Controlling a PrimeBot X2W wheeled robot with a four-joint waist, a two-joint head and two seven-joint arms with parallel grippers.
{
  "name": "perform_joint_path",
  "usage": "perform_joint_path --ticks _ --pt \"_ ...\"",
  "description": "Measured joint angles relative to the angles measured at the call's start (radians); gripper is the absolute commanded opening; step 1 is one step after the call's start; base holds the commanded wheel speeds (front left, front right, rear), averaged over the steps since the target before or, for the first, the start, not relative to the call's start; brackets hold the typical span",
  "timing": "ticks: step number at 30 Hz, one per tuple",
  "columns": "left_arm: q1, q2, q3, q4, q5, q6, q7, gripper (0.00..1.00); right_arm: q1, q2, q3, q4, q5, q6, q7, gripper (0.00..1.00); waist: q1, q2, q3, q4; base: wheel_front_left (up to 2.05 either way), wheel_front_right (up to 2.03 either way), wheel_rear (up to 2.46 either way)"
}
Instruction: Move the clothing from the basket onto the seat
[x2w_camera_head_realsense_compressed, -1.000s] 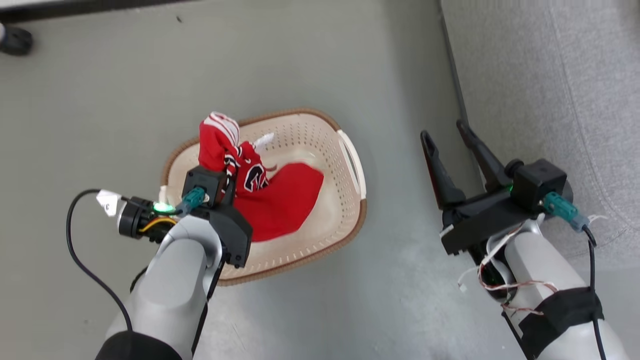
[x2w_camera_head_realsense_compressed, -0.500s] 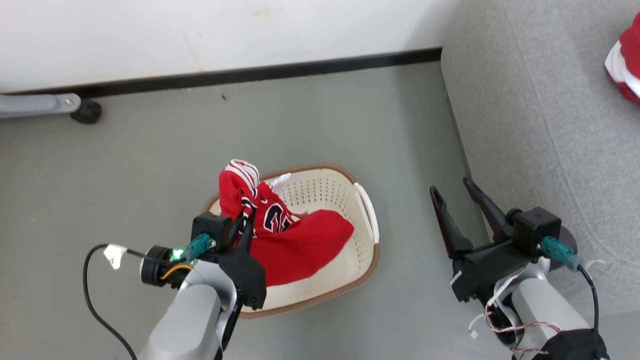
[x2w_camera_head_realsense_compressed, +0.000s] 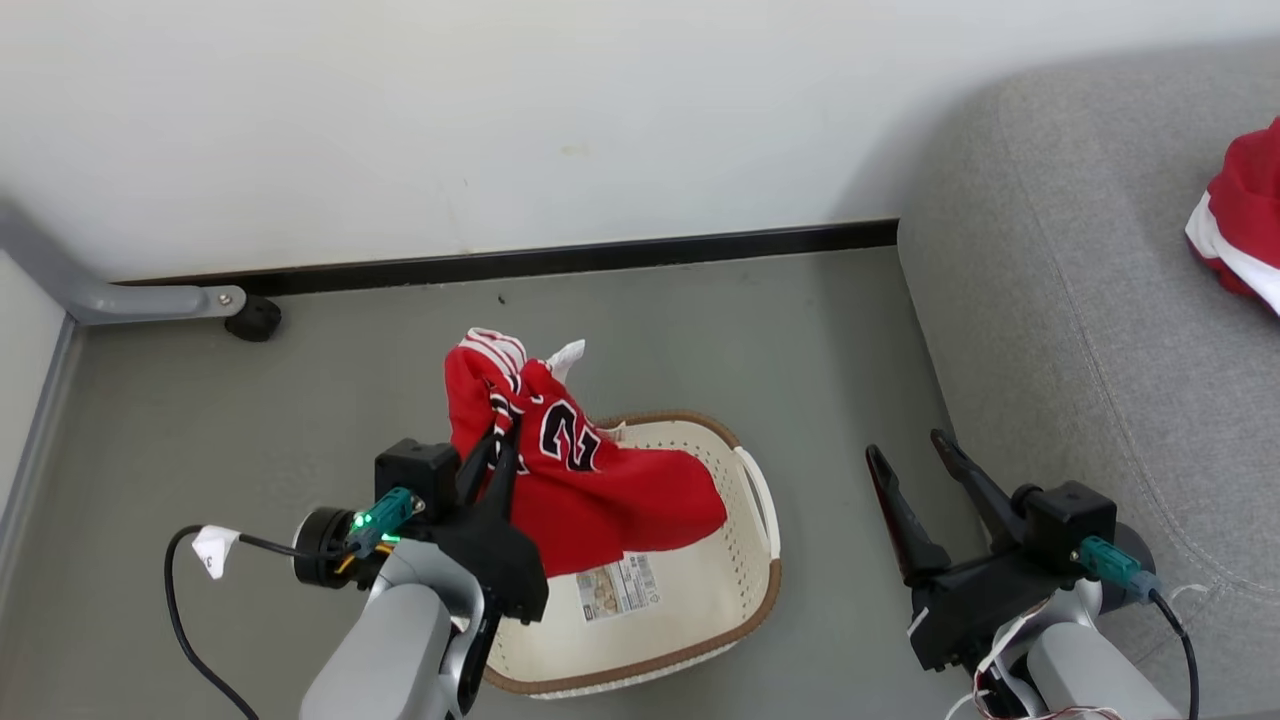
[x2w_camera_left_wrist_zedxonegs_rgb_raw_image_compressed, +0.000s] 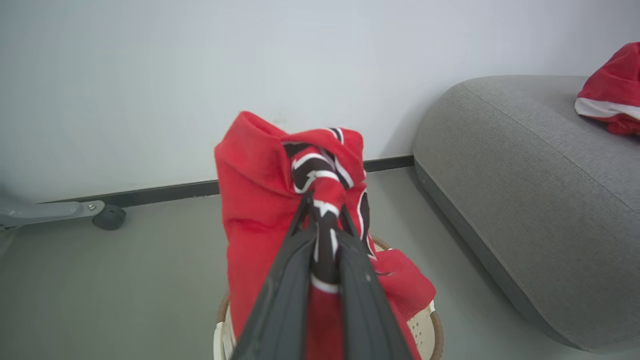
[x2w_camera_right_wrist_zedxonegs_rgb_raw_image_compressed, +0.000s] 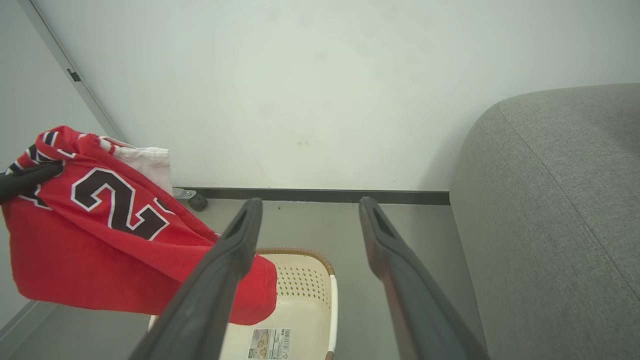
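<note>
left gripper (x2w_camera_head_realsense_compressed: 498, 452) pinched shut on red jersey (x2w_camera_head_realsense_compressed: 590, 490), which hangs above cream basket (x2w_camera_head_realsense_compressed: 765, 590) on floor (x2w_camera_head_realsense_compressed: 750, 330). left wrist view: jaws clamp fold of black-and-white trim. right wrist view: black numeral on jersey, label sticker (x2w_camera_right_wrist_zedxonegs_rgb_raw_image_compressed: 267, 344) on bare basket bottom. right gripper (x2w_camera_head_realsense_compressed: 908, 448) spread wide, empty, between basket and grey seat (x2w_camera_head_realsense_compressed: 1060, 330). second red garment (x2w_camera_head_realsense_compressed: 1240, 225) lies on seat, far right. grey caster leg (x2w_camera_head_realsense_compressed: 200, 300) by wall (x2w_camera_head_realsense_compressed: 600, 100), far left.

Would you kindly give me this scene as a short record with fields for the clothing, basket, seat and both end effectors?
jersey: held up over the basket
second garment: lying on the seat
basket: on the floor, bottom label showing
left end effector: shut on the jersey
right end effector: open, empty, between basket and seat
</note>
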Motion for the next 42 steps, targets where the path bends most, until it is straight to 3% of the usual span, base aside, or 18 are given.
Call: perform_joint_path --ticks 27,37,42 --pt "-0.001 0.006 0.010 -0.406 0.068 -0.008 -0.001 0.00 0.031 0.020 0.020 -0.013 -0.002 0.004 0.000 1.00 0.0002 0.0002 -0.025 0.014 0.00 0.00 0.00" --pt "-0.001 0.012 0.009 -0.442 0.077 0.000 -0.001 0.00 -0.016 0.028 0.090 -0.067 -0.037 0.007 0.000 1.00 0.0002 0.0002 -0.012 0.010 0.00 0.00 0.00" --pt "-0.001 0.012 0.002 -0.455 0.080 0.000 -0.001 0.00 -0.070 0.028 0.176 -0.107 -0.048 0.007 0.000 1.00 0.0002 0.0002 -0.006 0.011 0.00 0.00 0.00"
